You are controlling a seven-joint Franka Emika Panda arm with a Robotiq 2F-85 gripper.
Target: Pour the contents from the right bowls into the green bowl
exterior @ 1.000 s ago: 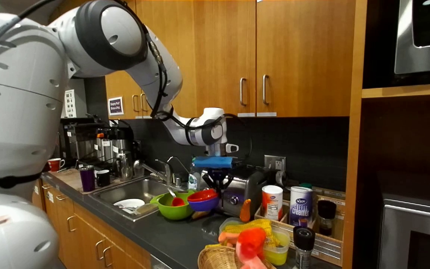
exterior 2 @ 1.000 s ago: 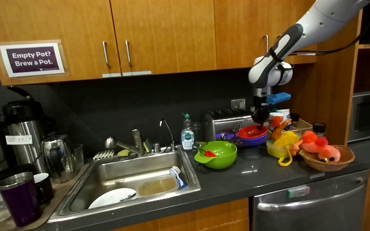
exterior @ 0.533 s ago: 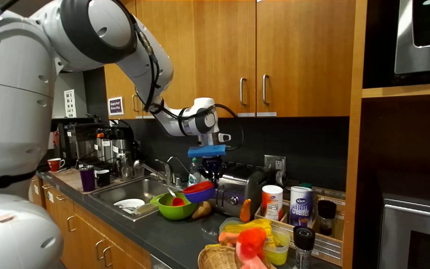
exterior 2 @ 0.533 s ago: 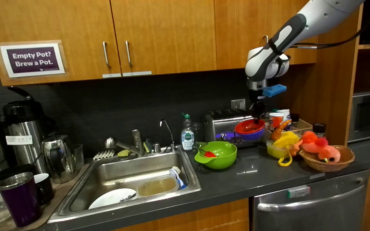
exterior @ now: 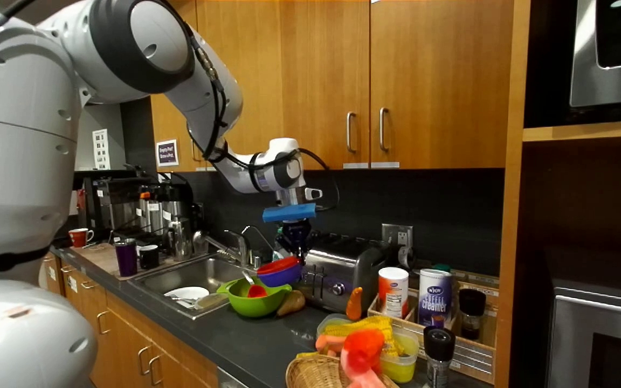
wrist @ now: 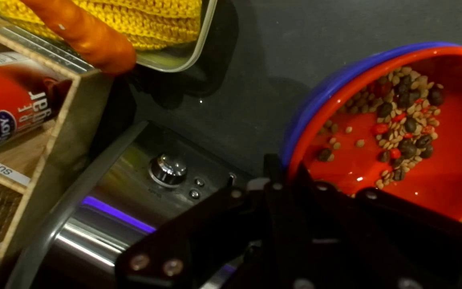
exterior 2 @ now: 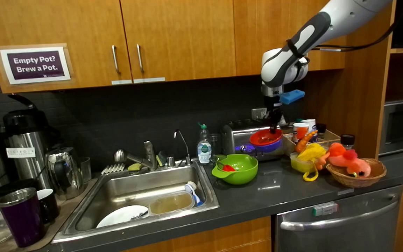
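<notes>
The small red bowl (exterior 2: 265, 137) sits nested in the small blue bowl (exterior 2: 270, 146). My gripper (wrist: 289, 168) is shut on the rims of both at one side, and holds them above the counter, somewhat tilted. In the wrist view the red bowl (wrist: 457, 160) holds brown, tan and red bits; the blue bowl (wrist: 315, 96) shows only as an outer edge. The green bowl (exterior 2: 240, 175) stands on the counter with a red spoon (exterior 2: 228, 168) in it. In an exterior view the held bowls overlap the far edge of the green bowl (exterior: 256, 306).
A toaster (exterior: 337, 269) stands right behind the held bowls. A brown tapered object (exterior: 292, 303) lies beside the green bowl. The sink (exterior 2: 206, 196), a soap bottle (exterior 2: 204, 148), a plastic tub (exterior 2: 299, 165), a wicker basket (exterior 2: 341, 179) and a wooden organizer (exterior: 467, 347) stand around.
My gripper has lifted the nested bowls and carried them toward the green bowl, away from the tub and basket. The bowls are more tilted. The green bowl has not moved.
</notes>
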